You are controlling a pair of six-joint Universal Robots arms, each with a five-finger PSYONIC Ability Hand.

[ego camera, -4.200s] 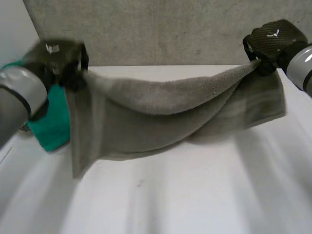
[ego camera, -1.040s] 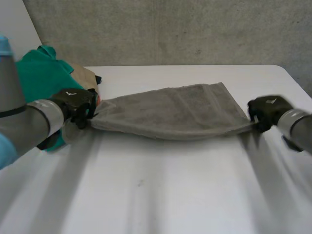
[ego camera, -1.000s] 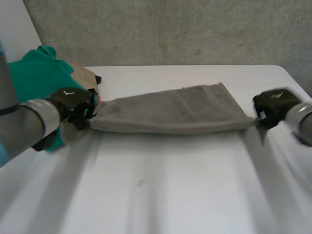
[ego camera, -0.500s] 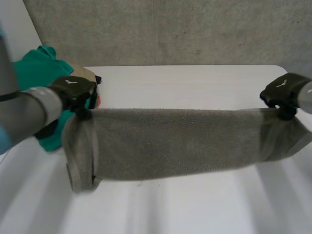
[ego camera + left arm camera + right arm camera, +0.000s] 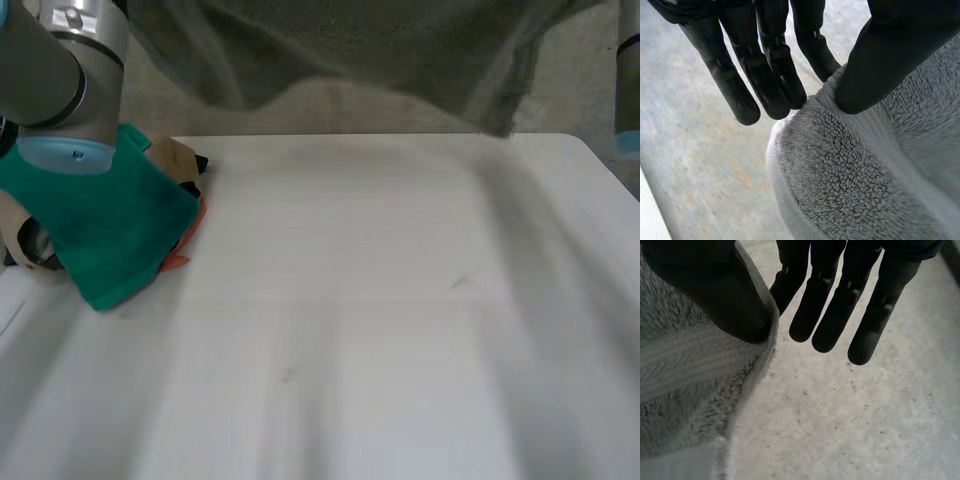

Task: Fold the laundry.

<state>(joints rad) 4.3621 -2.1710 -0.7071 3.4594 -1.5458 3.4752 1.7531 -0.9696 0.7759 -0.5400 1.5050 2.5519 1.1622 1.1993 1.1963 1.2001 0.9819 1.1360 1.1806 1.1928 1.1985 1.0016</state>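
Head view: towel (image 5: 350,50) hangs above the surface (image 5: 400,330). Wrist views: left hand (image 5: 890,55) and right hand (image 5: 715,295) each thumb-pinch its edge.

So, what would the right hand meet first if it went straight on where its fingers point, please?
The way looks free past the right hand as far as the grey concrete surface, likely the wall; depth is unclear. The towel it pinches hangs beside that line.

Soft, even light brightens the table (image 5: 400,380), crossed by faint grey bands of shade. In the wrist views the towel (image 5: 865,175) is gently lit, the left hand (image 5: 765,65) and right hand (image 5: 840,305) near-black.
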